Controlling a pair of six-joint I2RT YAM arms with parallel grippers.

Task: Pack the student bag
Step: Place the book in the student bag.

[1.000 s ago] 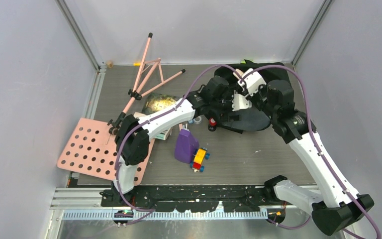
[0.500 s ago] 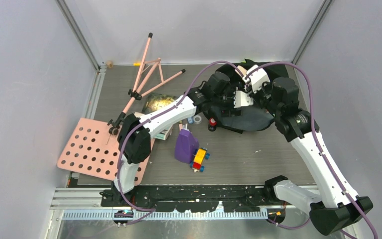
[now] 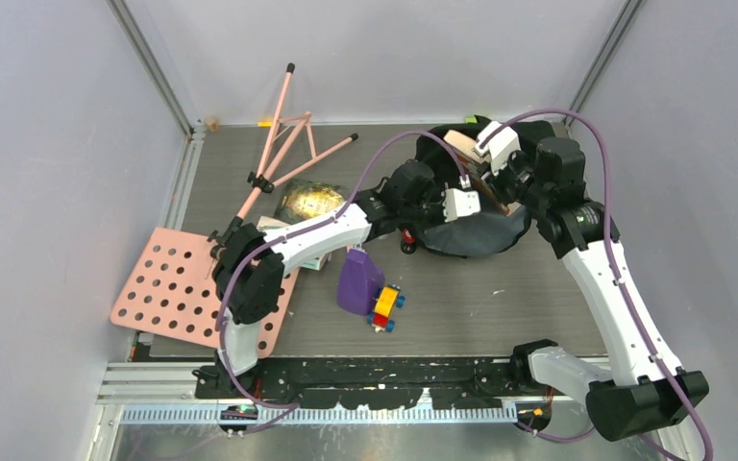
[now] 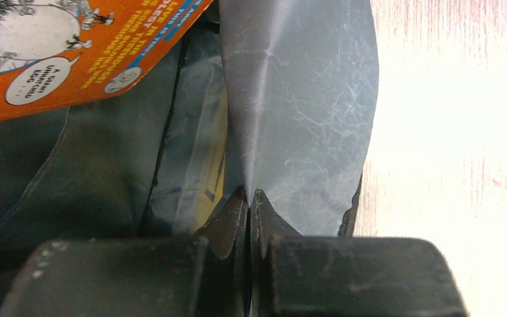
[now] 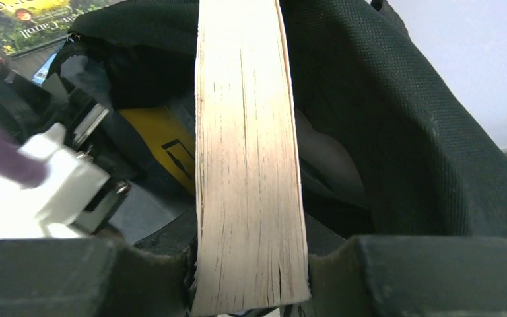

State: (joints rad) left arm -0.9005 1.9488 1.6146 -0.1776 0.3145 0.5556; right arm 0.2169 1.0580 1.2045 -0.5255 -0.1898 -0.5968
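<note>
Left pincer (image 4: pixel 247 198) clamps one student bag (image 4: pixel 304 99) lining fold; right pincer (image 5: pixel 251 264) grips one book (image 5: pixel 247 145).

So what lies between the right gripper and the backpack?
A thick cream-edged book, held by the right gripper, pointing into the black fabric backpack; right wrist view.

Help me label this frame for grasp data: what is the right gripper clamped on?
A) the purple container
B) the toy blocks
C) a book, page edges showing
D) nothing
C: in the right wrist view, the cream page edges of the book sit clamped in the right gripper, above the open student bag.
</note>
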